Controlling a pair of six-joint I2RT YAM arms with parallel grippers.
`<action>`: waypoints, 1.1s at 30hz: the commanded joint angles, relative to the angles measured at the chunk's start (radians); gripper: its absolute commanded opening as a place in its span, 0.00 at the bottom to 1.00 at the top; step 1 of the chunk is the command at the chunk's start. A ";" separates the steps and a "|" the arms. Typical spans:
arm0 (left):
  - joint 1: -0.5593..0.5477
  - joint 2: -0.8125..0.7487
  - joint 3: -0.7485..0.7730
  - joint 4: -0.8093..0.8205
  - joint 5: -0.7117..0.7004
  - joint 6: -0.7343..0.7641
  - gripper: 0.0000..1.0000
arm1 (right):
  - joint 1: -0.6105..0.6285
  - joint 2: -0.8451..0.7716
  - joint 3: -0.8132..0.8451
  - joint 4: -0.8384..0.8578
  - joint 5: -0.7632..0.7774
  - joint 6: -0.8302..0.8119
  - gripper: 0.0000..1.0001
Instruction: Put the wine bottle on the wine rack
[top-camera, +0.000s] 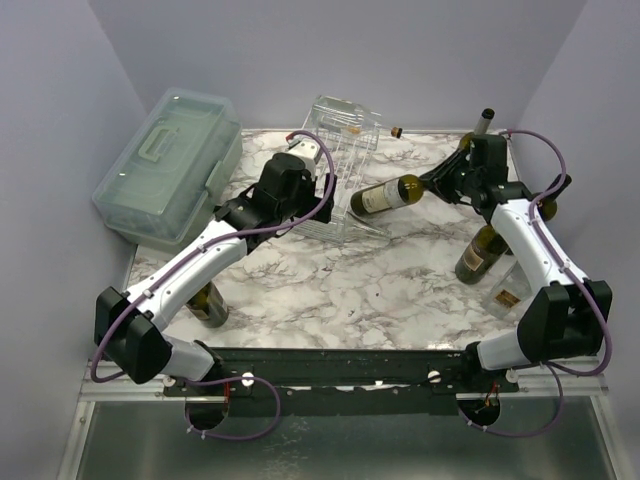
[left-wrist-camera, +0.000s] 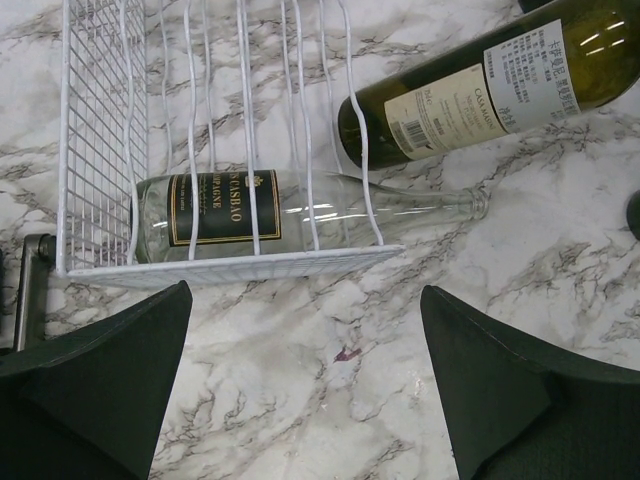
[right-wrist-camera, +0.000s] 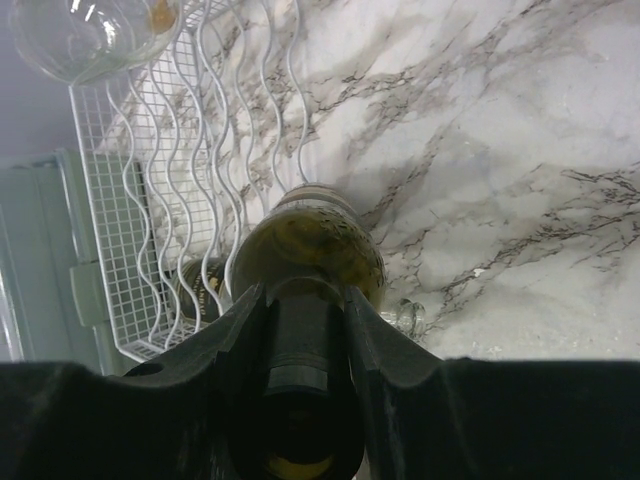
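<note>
The right gripper (top-camera: 452, 182) is clamped on the green bottle (top-camera: 392, 193) by its neck, with the bottom at the edge of the rack (top-camera: 345, 145). The left gripper (left-wrist-camera: 305, 290) has its fingers apart. It looks best to slide the bottle in slow and straight, missing the clear bottle (left-wrist-camera: 230, 210) lying there.

The left arm (top-camera: 190, 265) stretches forward and inward, its left gripper (left-wrist-camera: 305, 288) spread wide and facing more sideways than down. The right arm (top-camera: 535, 245) folds inward, the right gripper (right-wrist-camera: 303, 295) clamped tight
</note>
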 joint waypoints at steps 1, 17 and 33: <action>-0.007 0.019 -0.007 0.010 0.013 -0.015 0.99 | -0.024 -0.064 -0.013 0.196 -0.099 0.103 0.01; -0.007 0.098 0.002 0.012 0.034 -0.043 0.96 | -0.094 -0.023 -0.161 0.402 -0.322 0.263 0.01; -0.004 0.183 0.028 0.013 -0.004 -0.041 0.91 | -0.094 0.014 -0.292 0.602 -0.417 0.379 0.01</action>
